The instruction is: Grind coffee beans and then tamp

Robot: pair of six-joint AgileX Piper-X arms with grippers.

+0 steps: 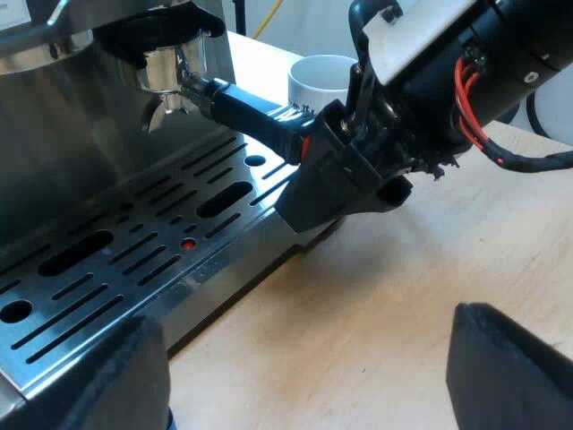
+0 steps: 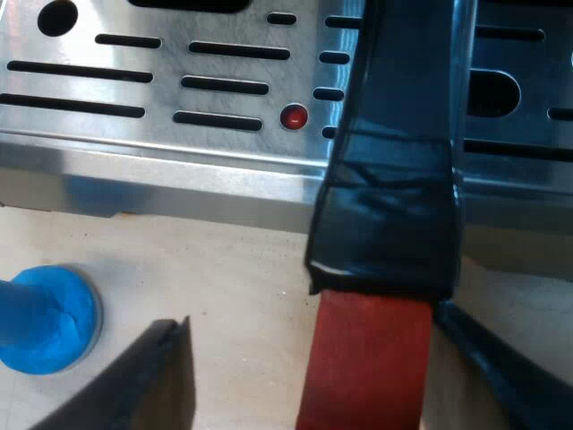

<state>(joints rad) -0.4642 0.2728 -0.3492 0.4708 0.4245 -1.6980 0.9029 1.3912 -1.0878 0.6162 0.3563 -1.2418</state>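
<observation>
The metal holder (image 1: 166, 72) is locked into the espresso machine's (image 1: 81, 116) front, above the drip tray. Its dark handle (image 1: 255, 112) reaches out to my right gripper (image 1: 345, 166), which is at the handle's red end. In the right wrist view the taped handle (image 2: 394, 197) and its red end (image 2: 367, 358) lie between my right gripper's (image 2: 313, 358) fingers. One finger (image 2: 157, 376) stands well off the handle and the other is close beside it, so the gripper is open. My left gripper (image 1: 309, 358) hangs open over the wooden table with nothing in it.
A blue tamper (image 2: 45, 318) stands on the wooden table (image 1: 403, 269) just off the drip tray's (image 1: 134, 260) edge. A white mug (image 1: 318, 79) stands beyond the handle. The slotted metal tray has a small red dot (image 2: 293, 116).
</observation>
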